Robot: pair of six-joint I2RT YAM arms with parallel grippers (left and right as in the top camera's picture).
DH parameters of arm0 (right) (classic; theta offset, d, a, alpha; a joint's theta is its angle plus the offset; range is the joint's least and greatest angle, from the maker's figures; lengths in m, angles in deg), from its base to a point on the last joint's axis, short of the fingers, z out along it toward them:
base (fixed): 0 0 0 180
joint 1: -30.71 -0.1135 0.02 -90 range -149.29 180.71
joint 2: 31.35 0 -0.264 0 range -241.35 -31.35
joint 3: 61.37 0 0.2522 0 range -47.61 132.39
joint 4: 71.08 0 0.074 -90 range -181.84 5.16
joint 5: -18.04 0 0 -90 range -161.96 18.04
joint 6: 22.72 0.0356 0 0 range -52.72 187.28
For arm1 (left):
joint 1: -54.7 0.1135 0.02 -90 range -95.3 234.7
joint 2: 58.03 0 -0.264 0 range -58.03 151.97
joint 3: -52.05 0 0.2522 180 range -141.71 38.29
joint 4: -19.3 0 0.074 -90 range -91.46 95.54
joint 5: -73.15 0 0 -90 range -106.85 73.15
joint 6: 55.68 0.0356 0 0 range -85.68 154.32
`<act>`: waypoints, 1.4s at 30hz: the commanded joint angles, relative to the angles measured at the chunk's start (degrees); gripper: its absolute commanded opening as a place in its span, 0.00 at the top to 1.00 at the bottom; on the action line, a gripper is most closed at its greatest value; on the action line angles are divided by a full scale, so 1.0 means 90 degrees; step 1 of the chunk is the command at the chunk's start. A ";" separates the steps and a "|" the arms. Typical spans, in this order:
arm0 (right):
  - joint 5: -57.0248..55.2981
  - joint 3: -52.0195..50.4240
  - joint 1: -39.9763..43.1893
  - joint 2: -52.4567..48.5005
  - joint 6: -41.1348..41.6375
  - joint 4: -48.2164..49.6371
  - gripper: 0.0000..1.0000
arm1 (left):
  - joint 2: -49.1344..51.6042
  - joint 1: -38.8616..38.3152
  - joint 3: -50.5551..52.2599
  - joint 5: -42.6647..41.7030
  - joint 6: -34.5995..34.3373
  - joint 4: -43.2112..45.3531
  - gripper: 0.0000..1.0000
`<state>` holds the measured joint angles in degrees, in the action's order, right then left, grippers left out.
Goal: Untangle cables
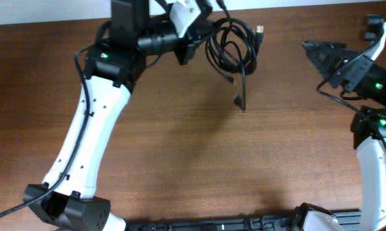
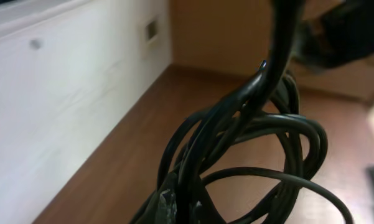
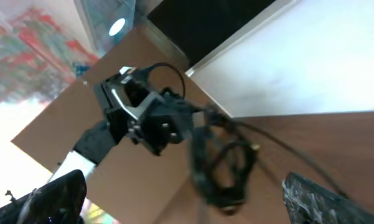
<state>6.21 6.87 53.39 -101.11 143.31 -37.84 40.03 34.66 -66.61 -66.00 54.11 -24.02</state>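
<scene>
The cables [image 1: 231, 48] are a bundle of thin black cords coiled together, hanging near the table's far edge. My left gripper [image 1: 202, 38] is shut on the bundle and holds it up; loose ends with plugs [image 1: 240, 99] dangle below. In the left wrist view the loops [image 2: 249, 143] fill the frame right at the jaws [image 2: 193, 208]. My right gripper [image 1: 311, 50] is open and empty at the far right, apart from the bundle. In the right wrist view the bundle [image 3: 221, 168] hangs blurred between its spread fingers [image 3: 187, 199].
The brown wooden table [image 1: 193, 160] spreads below. A white wall [image 2: 50, 106] runs along the far edge. A black strip [image 1: 244, 224] lies at the near edge. The left arm's white link [image 1: 90, 135] crosses the table's left side.
</scene>
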 commanded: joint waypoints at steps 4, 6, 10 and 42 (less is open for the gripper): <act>0.0809 0.0051 0.0107 -0.0012 -0.1715 0.0044 0.01 | -0.0087 0.0107 -0.0100 -0.3315 -0.0294 0.0920 1.00; 0.0957 0.0051 0.0100 -0.0012 -0.1809 0.0046 0.01 | -0.0087 0.0034 -0.0100 -0.3614 -0.0804 0.1464 1.00; 0.0988 0.0051 -0.0325 -0.0012 -0.1955 0.0061 0.01 | -0.0087 -0.0282 -0.0100 -0.3803 -0.1409 0.2390 1.00; 0.0109 0.0049 -0.1336 -0.0017 -0.1897 -0.0860 0.96 | -0.0087 -0.0090 -0.0100 -0.3344 -0.1841 0.2251 1.00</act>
<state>10.56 6.96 39.86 -101.28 124.76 -42.87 40.01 32.85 -66.61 -96.14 37.72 -3.69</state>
